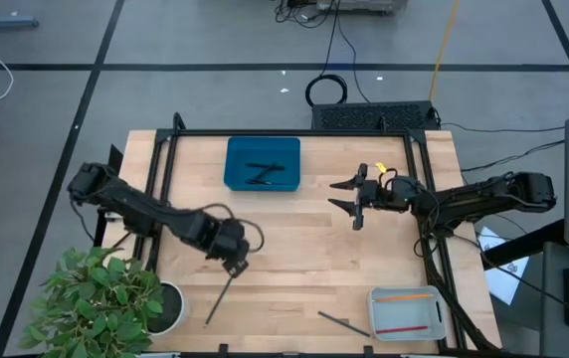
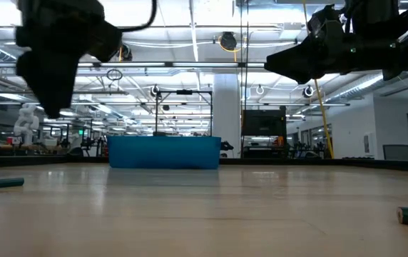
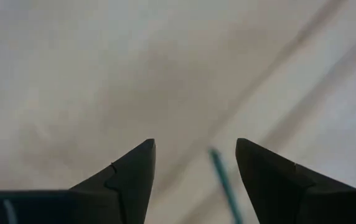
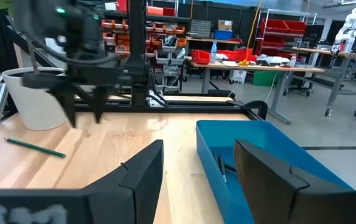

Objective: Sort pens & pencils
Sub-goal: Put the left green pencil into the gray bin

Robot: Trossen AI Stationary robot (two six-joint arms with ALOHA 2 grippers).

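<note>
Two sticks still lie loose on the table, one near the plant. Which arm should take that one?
Left, likely. The left gripper hangs open right over the upper end of the dark stick. The right gripper is open beside the blue tray, farther away.

Pens are lying inside a tray at the worktop's far middle; two pencils are lying in a second tray at its near right corner; a potted plant is sitting at its near left.
</note>
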